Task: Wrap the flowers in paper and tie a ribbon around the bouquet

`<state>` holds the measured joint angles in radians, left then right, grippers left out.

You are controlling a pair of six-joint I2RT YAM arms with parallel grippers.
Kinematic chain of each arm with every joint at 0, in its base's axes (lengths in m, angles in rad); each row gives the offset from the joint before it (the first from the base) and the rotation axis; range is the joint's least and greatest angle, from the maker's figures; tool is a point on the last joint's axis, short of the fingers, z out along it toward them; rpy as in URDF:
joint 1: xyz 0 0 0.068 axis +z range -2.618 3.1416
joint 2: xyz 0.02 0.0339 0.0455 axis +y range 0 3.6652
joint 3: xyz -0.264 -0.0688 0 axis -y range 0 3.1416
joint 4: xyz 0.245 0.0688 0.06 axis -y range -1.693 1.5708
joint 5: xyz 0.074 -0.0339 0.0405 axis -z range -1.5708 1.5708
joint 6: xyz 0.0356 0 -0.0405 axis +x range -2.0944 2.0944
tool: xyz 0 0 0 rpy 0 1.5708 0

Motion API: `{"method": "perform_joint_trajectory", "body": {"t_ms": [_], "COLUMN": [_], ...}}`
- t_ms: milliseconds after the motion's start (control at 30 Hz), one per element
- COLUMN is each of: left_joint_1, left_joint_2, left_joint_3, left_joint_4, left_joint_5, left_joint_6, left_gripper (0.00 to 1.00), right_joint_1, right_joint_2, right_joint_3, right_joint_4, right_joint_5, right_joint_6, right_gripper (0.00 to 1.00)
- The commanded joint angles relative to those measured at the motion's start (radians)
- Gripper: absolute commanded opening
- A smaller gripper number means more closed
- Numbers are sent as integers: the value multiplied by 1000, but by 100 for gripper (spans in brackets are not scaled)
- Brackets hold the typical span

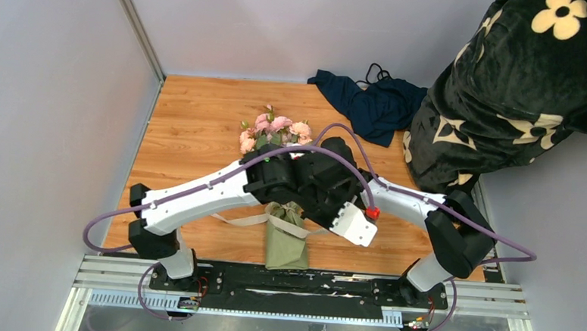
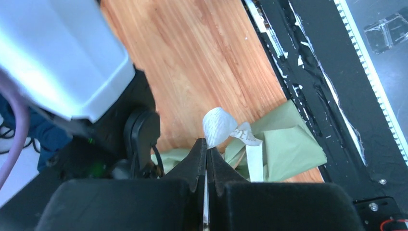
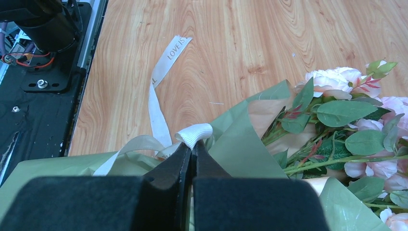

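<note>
The flowers (image 3: 337, 79) already lie wrapped in paper (image 3: 235, 144) on the tabletop (image 1: 194, 130), and my left gripper (image 2: 207, 144) and right gripper (image 3: 191, 149) each pinch the ribbon (image 3: 159, 91), so the knot seems unfinished.

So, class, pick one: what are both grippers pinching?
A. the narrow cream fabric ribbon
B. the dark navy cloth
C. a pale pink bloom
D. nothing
A: the wrist views show the left gripper and the right gripper each shut on a fold of the narrow cream fabric ribbon.

"LOVE IS" printed on ribbon (image 3: 154, 101) near free end; remaining lettering too small, unreadable.
</note>
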<state>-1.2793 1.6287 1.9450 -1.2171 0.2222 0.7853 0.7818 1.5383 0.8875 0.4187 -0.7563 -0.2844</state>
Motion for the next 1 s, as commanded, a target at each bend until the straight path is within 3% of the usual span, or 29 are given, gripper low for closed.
{"method": "perform_joint_trajectory", "body": {"t_ms": [0,67,100,233,267,333,467,600,667,733,833,967], "left_joint_1": [-20,-20,-20,-13,-4,39,187,428,537,625,683,717], "left_joint_2": [52,51,43,8,-2,-33,-166,-419,-561,-711,-831,-847], "left_joint_3": [88,77,59,4,7,6,-68,-354,-578,-774,-976,-1114], "left_joint_4": [-15,23,72,151,151,149,171,339,435,540,576,604], "left_joint_5": [-11,-30,-50,-133,-133,-91,15,131,153,166,234,309], "left_joint_6": [43,53,57,71,53,-8,-85,-214,-208,-218,-150,-154], "left_gripper": [0,0,6,50,58,65,68,67,60,47,44,50], "right_joint_1": [-15,-17,-18,-23,-22,-22,-21,-4,17,40,60,88], "right_joint_2": [9,10,10,17,18,20,25,23,18,16,17,2], "right_joint_3": [28,25,24,37,46,55,72,87,82,78,73,63], "right_joint_4": [-16,-25,-27,-62,-75,-94,-123,-146,-141,-145,-151,-185], "right_joint_5": [-37,-37,-38,-40,-40,-44,-46,-28,-2,13,10,1], "right_joint_6": [-13,-19,-20,-40,-47,-52,-61,-58,-61,-73,-103,-174], "right_gripper": [0,0,0,0,0,0,0,0,0,0,0,0]}}
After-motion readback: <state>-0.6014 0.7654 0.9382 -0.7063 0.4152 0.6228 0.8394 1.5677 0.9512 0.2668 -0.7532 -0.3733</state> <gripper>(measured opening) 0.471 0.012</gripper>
